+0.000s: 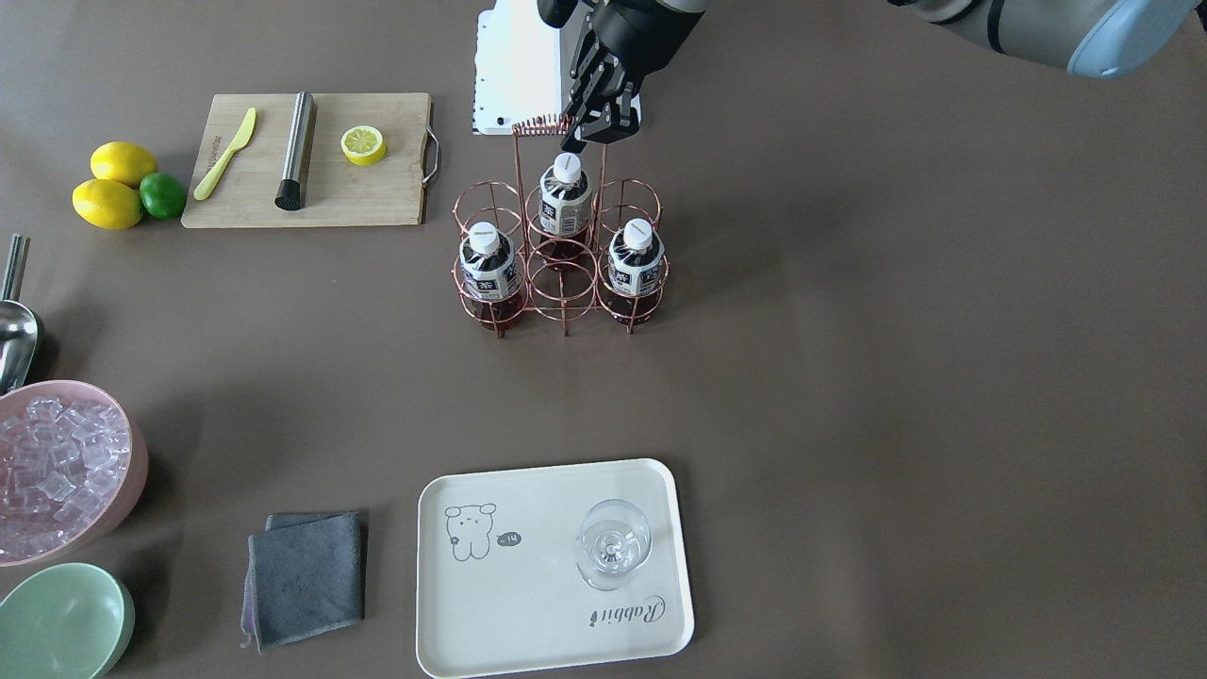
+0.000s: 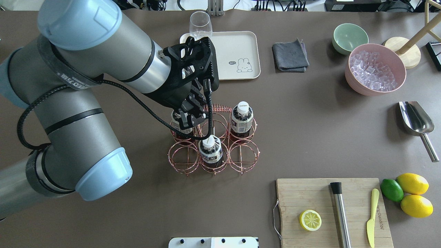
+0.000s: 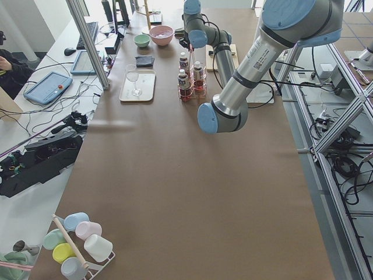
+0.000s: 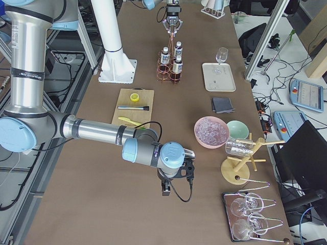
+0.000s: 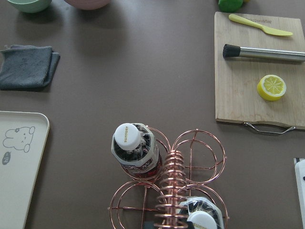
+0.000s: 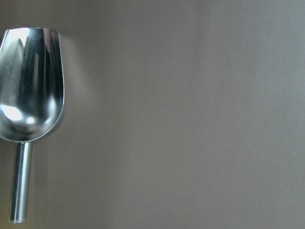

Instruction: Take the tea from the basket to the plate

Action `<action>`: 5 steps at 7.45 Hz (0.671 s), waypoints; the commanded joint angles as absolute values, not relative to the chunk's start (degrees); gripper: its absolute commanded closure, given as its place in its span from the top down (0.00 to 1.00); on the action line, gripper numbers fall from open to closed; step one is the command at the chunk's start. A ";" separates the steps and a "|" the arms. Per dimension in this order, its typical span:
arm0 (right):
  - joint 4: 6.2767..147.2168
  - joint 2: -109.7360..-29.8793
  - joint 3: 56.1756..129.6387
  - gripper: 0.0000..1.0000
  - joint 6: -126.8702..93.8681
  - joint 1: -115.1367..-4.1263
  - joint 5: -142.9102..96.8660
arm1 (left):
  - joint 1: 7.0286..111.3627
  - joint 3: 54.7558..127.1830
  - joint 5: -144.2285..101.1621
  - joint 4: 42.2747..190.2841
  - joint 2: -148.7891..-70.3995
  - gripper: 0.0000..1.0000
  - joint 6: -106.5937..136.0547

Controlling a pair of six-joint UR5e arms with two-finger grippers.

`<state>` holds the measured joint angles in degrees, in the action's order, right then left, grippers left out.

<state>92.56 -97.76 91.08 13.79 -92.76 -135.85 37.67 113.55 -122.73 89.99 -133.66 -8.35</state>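
Your left hand (image 1: 598, 135) is closed on the wire basket's coiled handle (image 1: 542, 124). Nearest tea (image 1: 566, 200) stands upright in the robot-side middle ring. Let go of the handle, centre yourself over its white cap (image 1: 566, 168), drop clear of the handle, clamp at the neck, and lift straight before heading to the plate (image 1: 528, 604).
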 commanded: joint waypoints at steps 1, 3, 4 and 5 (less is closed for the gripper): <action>92.55 -97.04 91.67 1.00 13.54 -93.08 -137.28 | 37.09 113.64 -122.70 90.44 -133.59 0.00 -7.73; 93.07 -94.15 91.49 1.00 10.48 -91.34 -140.27 | 37.09 113.56 -122.61 90.44 -133.51 0.00 -7.73; 92.90 -91.69 91.67 1.00 3.93 -89.14 -140.80 | 37.09 113.55 -122.61 90.44 -133.51 0.00 -7.73; 93.07 -88.80 91.58 1.00 -1.70 -85.21 -140.71 | 37.18 113.64 -122.69 90.44 -133.42 0.00 -7.73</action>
